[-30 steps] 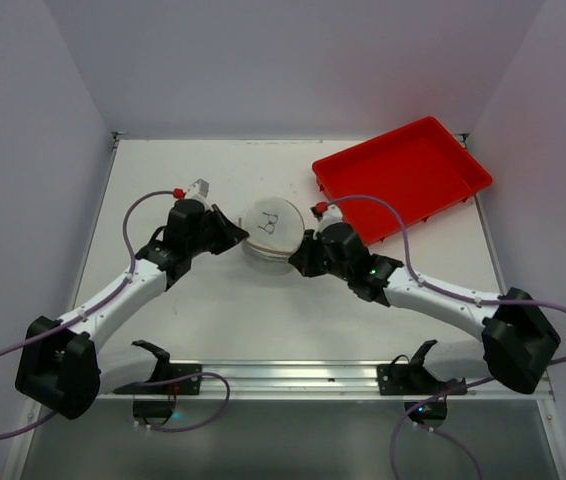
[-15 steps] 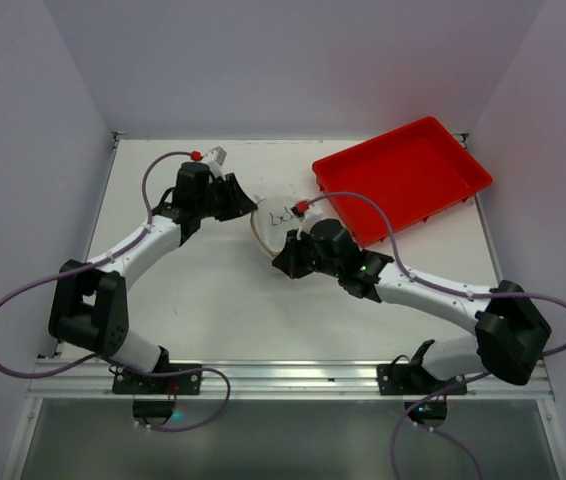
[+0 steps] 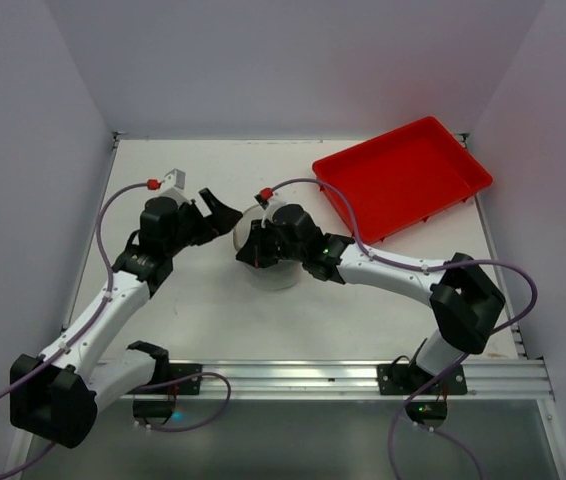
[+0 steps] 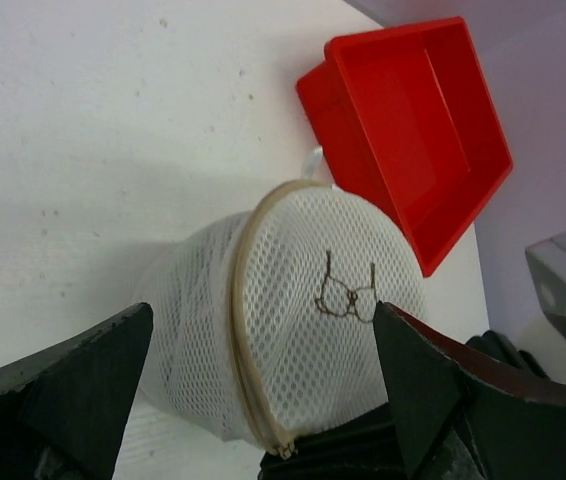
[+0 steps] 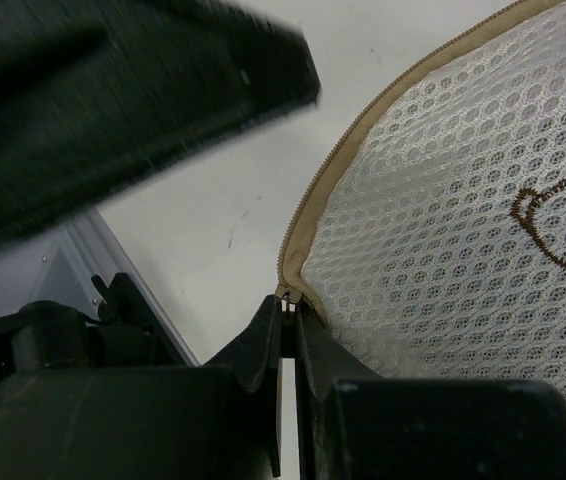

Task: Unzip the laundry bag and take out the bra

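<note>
Clearly the bag [image 3: 271,268] is light, soft mesh on a springy wire rim, so I judge it will slide and crumple unless braced; the zip pull [image 5: 285,301] is the hold. It lies tilted on the table [image 3: 213,320], near the tray [image 3: 403,175]. The right gripper [image 5: 285,322] pinches that pull; the left gripper [image 4: 258,375] gapes beside the bag. A second ago the bag sat flat between both.

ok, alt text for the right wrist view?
The right pincer pinches the zipper pull at the tan-rimmed edge of the white mesh laundry bag, which fills the right side over a white table. A blurred dark shape covers the upper left.
</note>
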Robot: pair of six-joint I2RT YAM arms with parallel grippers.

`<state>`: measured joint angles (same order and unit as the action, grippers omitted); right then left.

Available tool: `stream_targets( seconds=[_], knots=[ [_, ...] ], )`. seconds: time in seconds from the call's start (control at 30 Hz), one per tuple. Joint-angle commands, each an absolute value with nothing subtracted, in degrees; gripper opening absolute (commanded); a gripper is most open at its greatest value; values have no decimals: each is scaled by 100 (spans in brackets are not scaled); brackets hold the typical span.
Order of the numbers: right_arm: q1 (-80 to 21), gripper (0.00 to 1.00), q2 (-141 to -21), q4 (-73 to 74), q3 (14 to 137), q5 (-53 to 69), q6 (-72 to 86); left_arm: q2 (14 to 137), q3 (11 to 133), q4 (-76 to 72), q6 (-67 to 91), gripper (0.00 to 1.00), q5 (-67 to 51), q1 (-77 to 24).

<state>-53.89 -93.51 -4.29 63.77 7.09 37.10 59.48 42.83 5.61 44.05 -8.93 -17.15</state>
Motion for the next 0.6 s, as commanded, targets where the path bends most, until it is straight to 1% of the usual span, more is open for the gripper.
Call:
stream_targets(
  seconds=[0.0, 0.07, 0.17, 0.2, 0.27, 0.3, 0.33, 0.37, 0.4, 0.5, 0.57],
  knots=[
    [-5405, 0, -9360, -598, 6557, 729, 3727, 5828, 3938, 694, 4781, 91, -1037, -2003],
    [-5405, 0, -9352, -615, 6487, 721, 3735, 5862, 3894, 686, 4799, 88, -915, -2309],
    [-5423, 0, -9299, -607, 6416, 677, 3770, 6046, 3824, 677, 4869, 74, -738, -2469],
    [-5423, 0, -9255, -598, 6329, 651, 3753, 6082, 3797, 642, 4887, 59, -721, -2470],
    [-5423, 0, -9080, -519, 6075, 563, 3657, 6073, 3736, 554, 4922, 37, -546, -2470],
    [-5423, 0, -8992, -371, 5969, 510, 3604, 6038, 3727, 554, 4904, 16, -493, -2470],
    [-5414, 0, -8756, -273, 5837, 414, 3517, 6021, 3744, 589, 4826, 6, -353, -2470],
    [-5414, 0, -8606, -177, 5549, 291, 3307, 6012, 3805, 650, 4773, 0, -282, -2461],
    [-5388, 0, -8448, -19, 5398, 29, 3165, 6012, 3849, 720, 4694, 0, -238, -2452],
    [-5160, 0, -7727, 333, 4756, -237, 2717, 6056, 4025, 992, 4281, 0, -456, -2294],
    [-4555, 0, -7202, 562, 4353, -115, 2489, 6082, 4121, 1195, 3904, 0, -842, -2146]
  ],
)
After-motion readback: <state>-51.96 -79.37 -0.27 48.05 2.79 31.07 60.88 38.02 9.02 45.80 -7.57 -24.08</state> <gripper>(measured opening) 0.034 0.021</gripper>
